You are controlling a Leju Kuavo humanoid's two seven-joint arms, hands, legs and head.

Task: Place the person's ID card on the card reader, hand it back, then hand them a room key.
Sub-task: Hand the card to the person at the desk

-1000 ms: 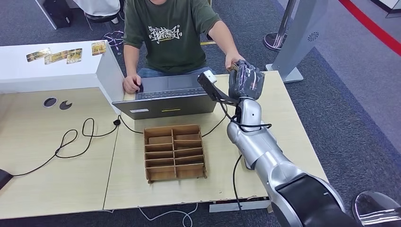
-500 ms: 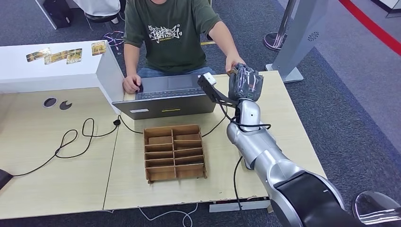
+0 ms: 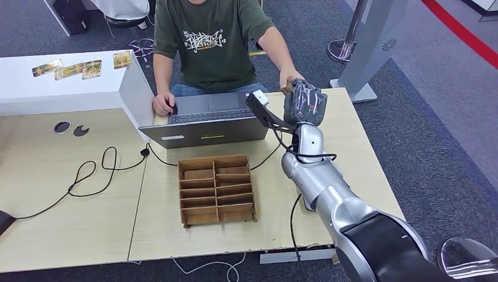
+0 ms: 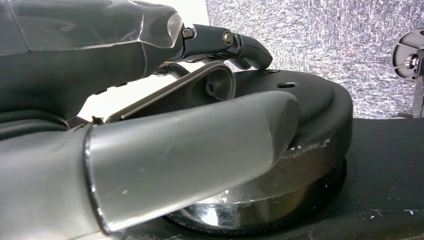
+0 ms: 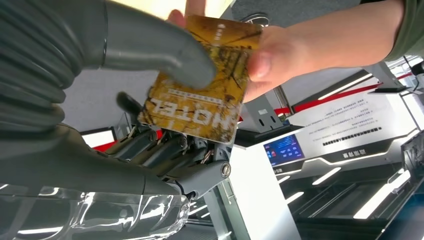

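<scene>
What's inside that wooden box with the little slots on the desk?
The wooden box shows only bare dividers and slots from above. Its far top-left slot seems to hold a flat brown piece; slot bottoms are shadowed, so cards lying flat could be hidden.

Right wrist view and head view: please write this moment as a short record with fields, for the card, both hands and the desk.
card: yellow hotel key card, printed HOTEL
right hand: right hand raised at the far desk edge, thumb pressed on the card
person's hand: person's hand pinches the same card at its other end
left hand: left hand hanging low, nothing in it
desk: laptop, wooden tray with compartments, black cable
</scene>
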